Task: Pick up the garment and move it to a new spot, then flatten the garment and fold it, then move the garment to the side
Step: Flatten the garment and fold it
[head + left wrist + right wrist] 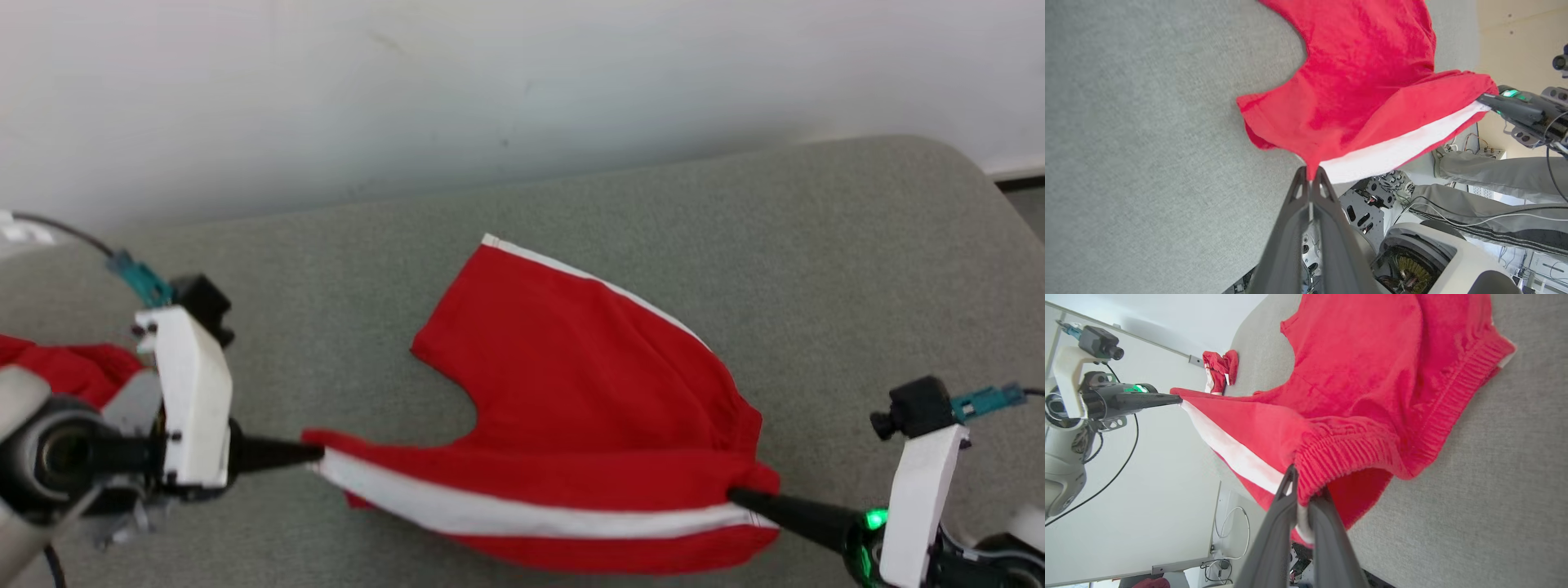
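So the red shorts [588, 367] sit mid-tabletop [816, 245], far leg lying flat, near leg lifted and stretched between the arms. The left gripper [314, 457] has its jaws pinched on the leg hem, and the right gripper [735, 494] is clamped on the waistband. Looks like the fold step to me. Next move needs both arms carrying that near edge over the far leg together, keeping it taut.

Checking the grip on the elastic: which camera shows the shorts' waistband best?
Right wrist view: the ribbed waistband runs large across the frame, and the right gripper is shut on its near end. The head view shows it as a gathered right edge; the left wrist view, a far bunched corner.
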You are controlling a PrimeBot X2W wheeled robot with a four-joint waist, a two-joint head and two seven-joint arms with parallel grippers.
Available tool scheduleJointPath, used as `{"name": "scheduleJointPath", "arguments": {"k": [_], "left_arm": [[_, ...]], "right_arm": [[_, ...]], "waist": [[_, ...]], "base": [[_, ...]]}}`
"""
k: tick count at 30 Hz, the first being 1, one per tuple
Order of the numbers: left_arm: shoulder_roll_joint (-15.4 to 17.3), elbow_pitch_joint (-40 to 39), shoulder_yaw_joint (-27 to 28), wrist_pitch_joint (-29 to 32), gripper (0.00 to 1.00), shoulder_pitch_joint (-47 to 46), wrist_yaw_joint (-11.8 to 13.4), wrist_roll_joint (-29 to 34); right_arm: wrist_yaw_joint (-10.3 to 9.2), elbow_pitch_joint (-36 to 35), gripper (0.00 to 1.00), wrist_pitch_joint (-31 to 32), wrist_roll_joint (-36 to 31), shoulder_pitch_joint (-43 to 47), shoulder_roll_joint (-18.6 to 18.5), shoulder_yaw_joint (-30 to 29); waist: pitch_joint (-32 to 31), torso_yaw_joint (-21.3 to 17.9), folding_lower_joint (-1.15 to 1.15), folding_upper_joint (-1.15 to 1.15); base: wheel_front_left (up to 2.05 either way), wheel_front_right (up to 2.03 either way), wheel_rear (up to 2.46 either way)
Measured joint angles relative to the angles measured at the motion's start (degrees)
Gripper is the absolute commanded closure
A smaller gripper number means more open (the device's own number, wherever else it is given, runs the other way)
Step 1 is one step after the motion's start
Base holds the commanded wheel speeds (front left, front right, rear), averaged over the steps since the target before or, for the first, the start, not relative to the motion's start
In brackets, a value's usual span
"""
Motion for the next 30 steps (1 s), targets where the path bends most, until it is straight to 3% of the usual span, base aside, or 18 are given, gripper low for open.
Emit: {"name": "scheduleJointPath", "arguments": {"k": [13, 30], "left_arm": [[-6.5, 12.6, 3.3, 3.6, 1.0, -17.6, 0.7, 5.7], [-11.6, 22.4, 4.6, 1.1, 1.0, -30.1, -1.8, 12.3]], "right_arm": [[0.0, 5.2, 1.0, -2.1, 2.7, -1.0, 6.8, -12.4], [0.0, 7.1, 1.0, -1.2, -3.4, 0.1, 17.8, -24.6]], "waist": [[10.8, -3.5, 0.01, 0.0], [21.3, -11.2, 0.02, 0.0]], "base": [[0.0, 0.0, 0.0], [0.0, 0.0, 0.0]]}}
